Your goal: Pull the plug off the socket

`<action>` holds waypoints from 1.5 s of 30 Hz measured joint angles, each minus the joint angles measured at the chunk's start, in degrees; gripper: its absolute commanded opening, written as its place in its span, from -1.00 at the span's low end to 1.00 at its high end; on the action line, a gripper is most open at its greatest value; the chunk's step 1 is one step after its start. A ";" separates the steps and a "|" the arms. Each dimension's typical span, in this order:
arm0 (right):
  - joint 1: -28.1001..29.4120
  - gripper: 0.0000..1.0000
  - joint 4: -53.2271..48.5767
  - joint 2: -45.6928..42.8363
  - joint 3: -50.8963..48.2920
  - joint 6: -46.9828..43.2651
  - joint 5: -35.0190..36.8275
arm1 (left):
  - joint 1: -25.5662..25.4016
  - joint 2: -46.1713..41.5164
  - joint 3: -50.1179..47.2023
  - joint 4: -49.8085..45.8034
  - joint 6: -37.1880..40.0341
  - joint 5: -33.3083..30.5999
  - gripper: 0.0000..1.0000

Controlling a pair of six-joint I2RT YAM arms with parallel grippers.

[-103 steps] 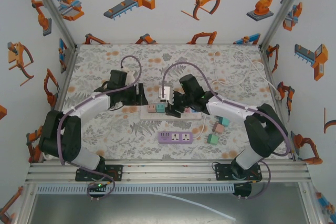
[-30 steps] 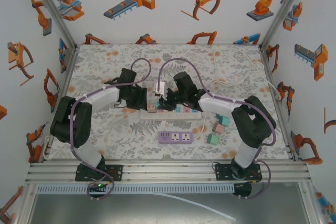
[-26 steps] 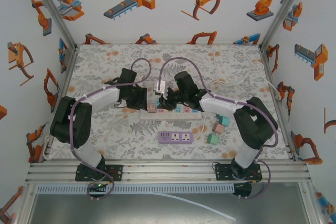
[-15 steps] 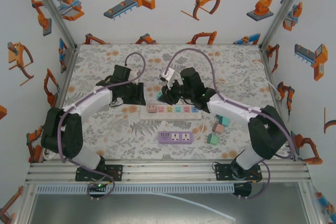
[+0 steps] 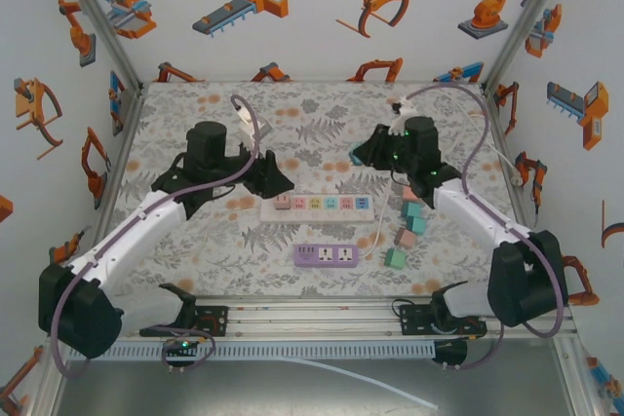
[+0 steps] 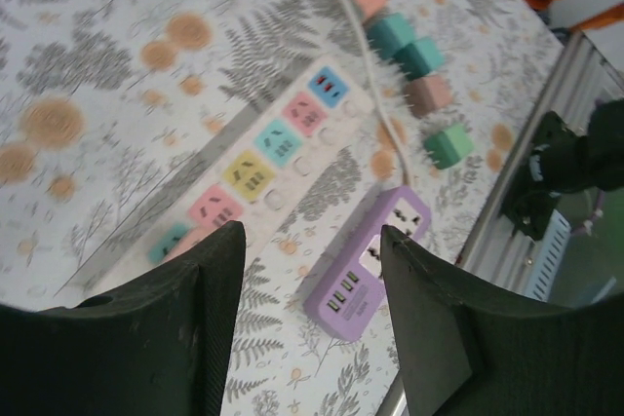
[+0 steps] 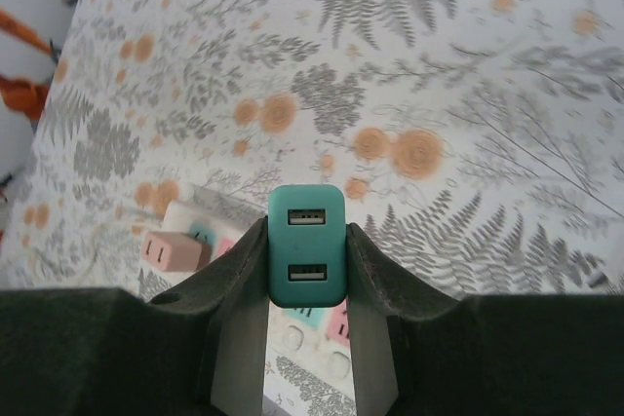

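On a bench (image 5: 322, 104) covered with a cloth of grey ferns and orange flowers, two robot arms reach inward from the near edge. White walls with orange robot-arm stickers (image 5: 244, 2) enclose the bench, and there are aluminium posts at the corners.

At the left, the left arm (image 5: 146, 216) angles toward the middle. The left jaws hang above the cloth, partly apart, with nothing between them. Through their gap, the left wrist view looks down on the sockets.

In the middle lies a white power strip (image 5: 317, 206). Its long axis runs left to right, it has a row of coloured sockets, and a pink plug (image 5: 282, 204) is seated at its left end. A purple power strip (image 5: 326, 255) lies nearer, roughly parallel.

Right of centre, the right arm (image 5: 468, 207) has the right jaws closed on a teal plug (image 7: 307, 245), pinching it on both sides. The plug is in the air on the far side of the white strip, out of any socket. Its long axis runs along the fingers, and the face with two USB ports is turned toward the wrist camera. Its prongs are hidden.

Farthest right, small teal and pink blocks (image 5: 409, 226) lie near the white strip's right end.
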 measured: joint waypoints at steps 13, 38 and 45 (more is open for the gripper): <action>-22.27 -0.90 5.86 -2.12 -12.63 13.00 -4.04 | -4.20 -6.47 -0.90 -0.48 5.79 8.00 0.58; -29.24 -0.54 18.88 18.82 -13.62 16.81 -12.96 | -4.26 -8.83 -0.92 -6.62 10.64 2.32 0.94; -29.24 -0.21 19.43 19.43 -13.62 16.68 -13.55 | -4.26 -7.78 -0.92 -6.62 10.84 1.84 0.94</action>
